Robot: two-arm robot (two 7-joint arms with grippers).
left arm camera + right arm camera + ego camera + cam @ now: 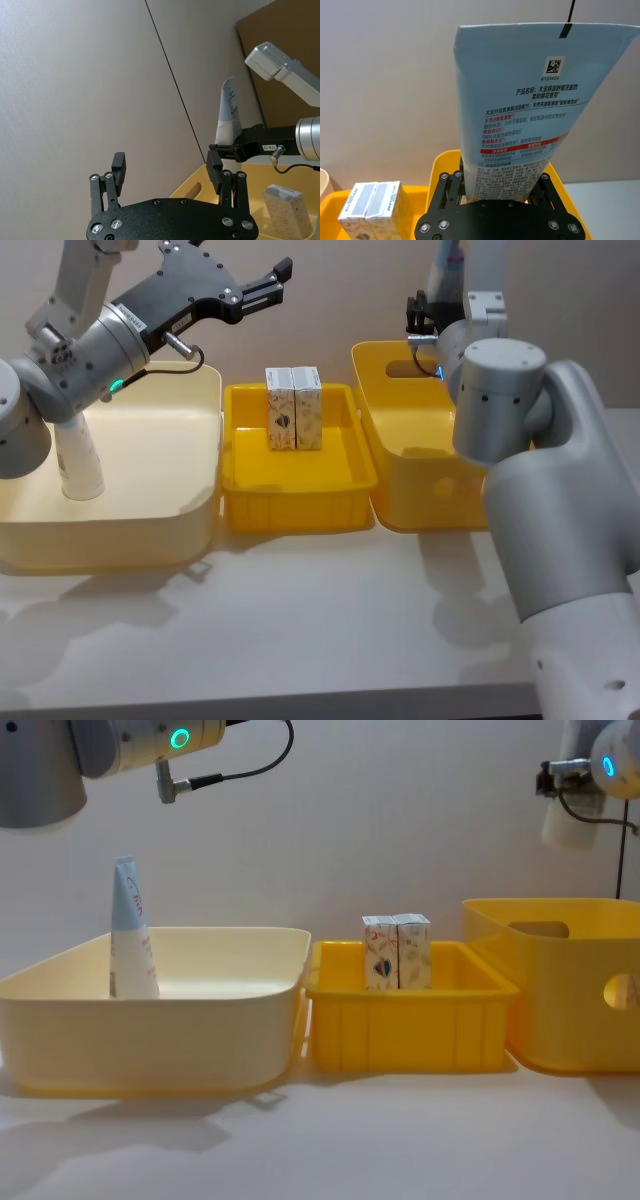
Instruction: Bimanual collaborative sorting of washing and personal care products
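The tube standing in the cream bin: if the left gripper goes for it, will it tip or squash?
The tube stands upright on its cap in the cream bin, tall and tapering, so a side nudge would probably topple it. Its thin, flat top looks soft and may give under the fingers. The left gripper is open, above the bin.

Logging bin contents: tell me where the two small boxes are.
The two small boxes stand upright, side by side, in the middle yellow tray, between the cream bin and the deep yellow bin.

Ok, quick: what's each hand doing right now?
Left hand: open, empty, raised above the cream bin.
Right hand: closed on a tube, above the tall yellow bin.
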